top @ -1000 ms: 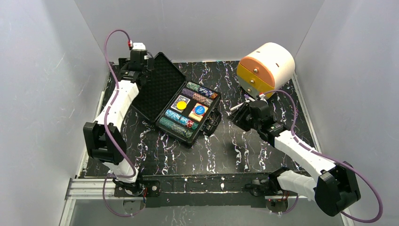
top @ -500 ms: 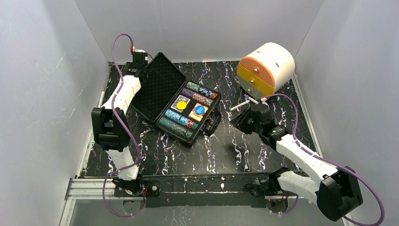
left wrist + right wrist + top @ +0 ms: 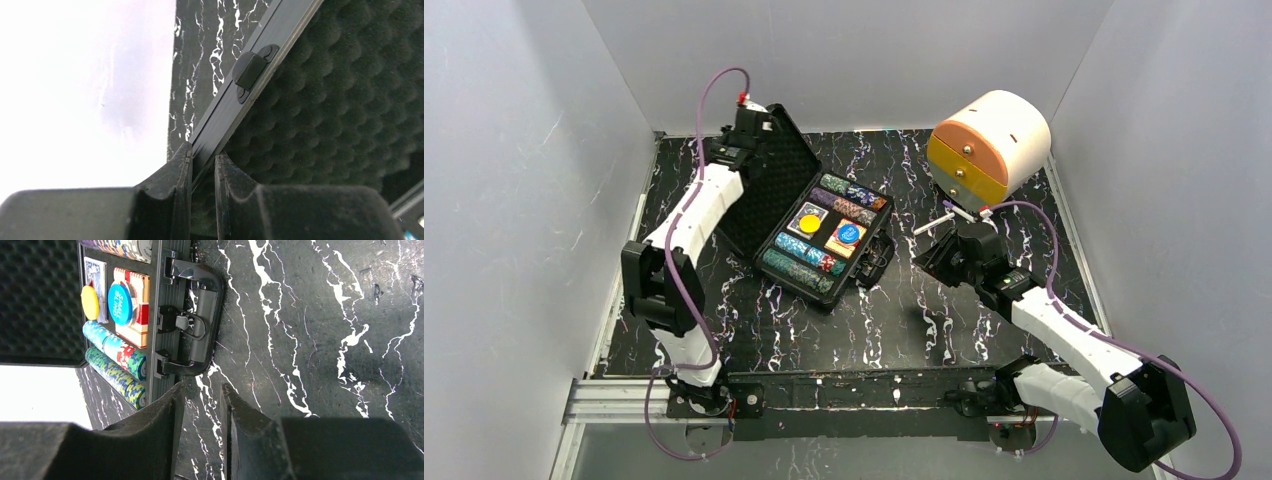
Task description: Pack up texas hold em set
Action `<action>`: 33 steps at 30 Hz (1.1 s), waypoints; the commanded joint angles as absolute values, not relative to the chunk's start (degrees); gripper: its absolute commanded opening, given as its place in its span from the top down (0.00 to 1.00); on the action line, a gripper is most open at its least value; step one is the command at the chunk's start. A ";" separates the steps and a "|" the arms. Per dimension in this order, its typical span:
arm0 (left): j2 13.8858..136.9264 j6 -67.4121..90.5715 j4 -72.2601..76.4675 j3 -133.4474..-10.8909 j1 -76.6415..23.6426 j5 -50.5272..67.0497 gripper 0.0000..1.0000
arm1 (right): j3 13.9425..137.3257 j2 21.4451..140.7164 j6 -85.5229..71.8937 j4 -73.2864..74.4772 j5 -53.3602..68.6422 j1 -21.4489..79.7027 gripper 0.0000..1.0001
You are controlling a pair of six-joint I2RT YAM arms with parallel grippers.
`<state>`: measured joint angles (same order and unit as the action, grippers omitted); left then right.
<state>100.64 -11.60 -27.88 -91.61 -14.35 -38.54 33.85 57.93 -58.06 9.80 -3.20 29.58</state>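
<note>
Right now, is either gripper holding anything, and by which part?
Left gripper pinches the case lid by its outer rim; right gripper holds nothing.

From my screen I see a cream drawer box [image 3: 989,145] with a rounded body and an orange front, two small knobs on it, standing at the far right of the black, white-veined bench [image 3: 944,330]. Plain white walls [image 3: 854,60] close in three sides. An aluminium rail [image 3: 614,400] runs along the near edge.

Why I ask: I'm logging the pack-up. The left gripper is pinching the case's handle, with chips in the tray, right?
No. The left gripper pinches the lid's rim, not the handle, as the left wrist view shows. The chips are in the tray.
</note>
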 commanded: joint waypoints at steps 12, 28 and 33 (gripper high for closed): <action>88.11 13.27 -23.29 -78.36 -45.17 -25.18 0.57 | 33.99 54.10 -58.07 12.65 -12.05 29.27 0.60; 82.98 24.73 -5.82 -68.24 -45.42 15.04 0.22 | 31.75 51.89 -54.91 12.69 -7.54 29.12 0.57; 82.39 23.06 -6.70 -66.85 -45.41 6.83 0.23 | 31.65 54.56 -52.52 8.28 -2.15 29.16 0.56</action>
